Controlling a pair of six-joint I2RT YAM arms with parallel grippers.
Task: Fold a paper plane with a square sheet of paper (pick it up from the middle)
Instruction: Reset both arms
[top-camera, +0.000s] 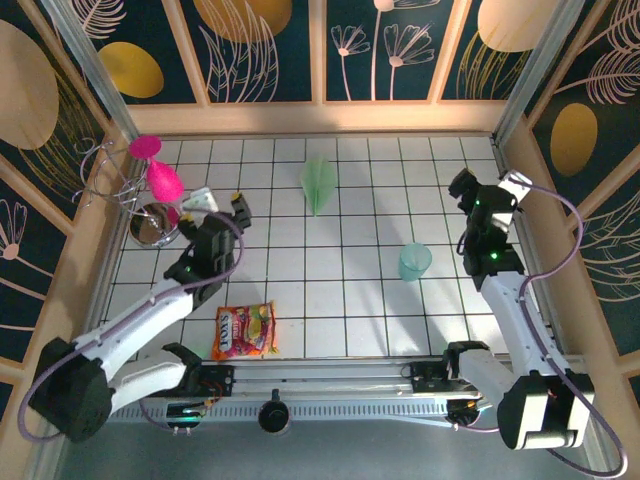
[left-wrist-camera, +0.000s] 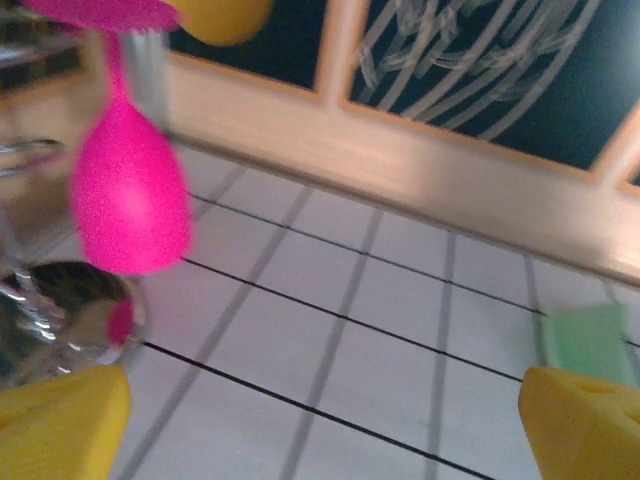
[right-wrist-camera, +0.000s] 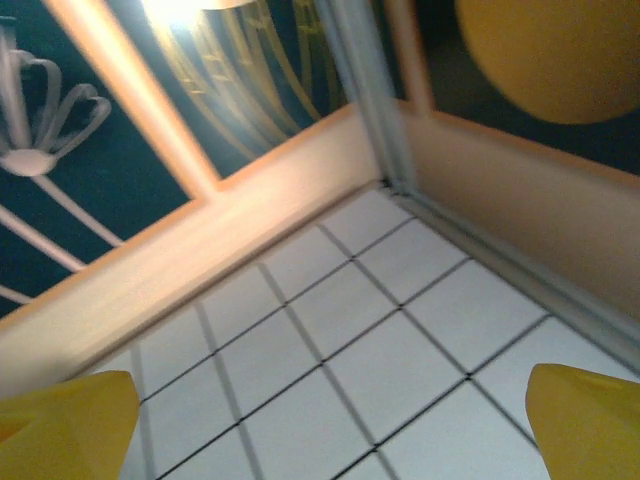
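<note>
The square sheet of paper lies folded into a slim mint-green paper plane (top-camera: 318, 182) on the white tiles at the back middle, its point toward the near side. My left gripper (top-camera: 222, 206) hovers to its left, open, with nothing between the jaws. In the left wrist view the left gripper (left-wrist-camera: 325, 440) shows bare tiles between its yellow fingertips (left-wrist-camera: 62, 425), and a piece of the paper plane (left-wrist-camera: 590, 342) sits at the right edge. My right gripper (top-camera: 488, 190) is at the far right, apart from the plane. In the right wrist view the right gripper (right-wrist-camera: 330, 440) is open over bare tiles.
A pink glass (top-camera: 160, 180) hangs on a chrome stand (top-camera: 152, 224) just left of my left gripper; the pink glass (left-wrist-camera: 130, 200) looms close in the left wrist view. A translucent teal cup (top-camera: 414, 262) stands right of centre. A candy bag (top-camera: 244, 330) lies near the front.
</note>
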